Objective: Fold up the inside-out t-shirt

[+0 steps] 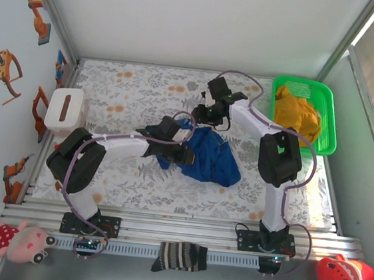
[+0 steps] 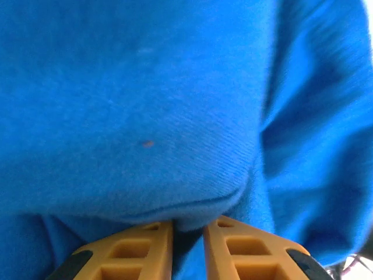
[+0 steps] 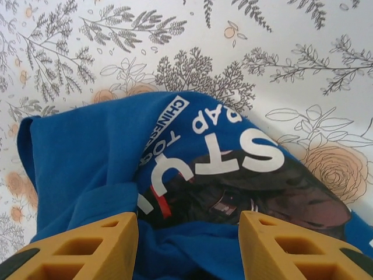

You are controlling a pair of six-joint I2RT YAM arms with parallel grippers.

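The inside-out t-shirt (image 1: 208, 159) is royal blue and lies bunched in the middle of the floral mat. My left gripper (image 1: 184, 154) is at its left edge. In the left wrist view its orange fingers (image 2: 145, 251) stand close together at the blue t-shirt (image 2: 145, 116), with a small gap still between their tips. My right gripper (image 1: 204, 115) hovers over the shirt's far edge. Its fingers (image 3: 87, 248) stand wide apart above the t-shirt (image 3: 81, 157), where white lettering (image 3: 233, 154) and a dark print show. Blue cloth bulges between them without being squeezed.
A green basket (image 1: 329, 121) at the back right holds a mustard-yellow garment (image 1: 297, 115). A white box (image 1: 65, 110) stands at the left edge of the mat (image 1: 125, 87). A dark striped sock (image 1: 180, 256) and two plush toys (image 1: 19, 241) (image 1: 346, 277) lie along the near rail.
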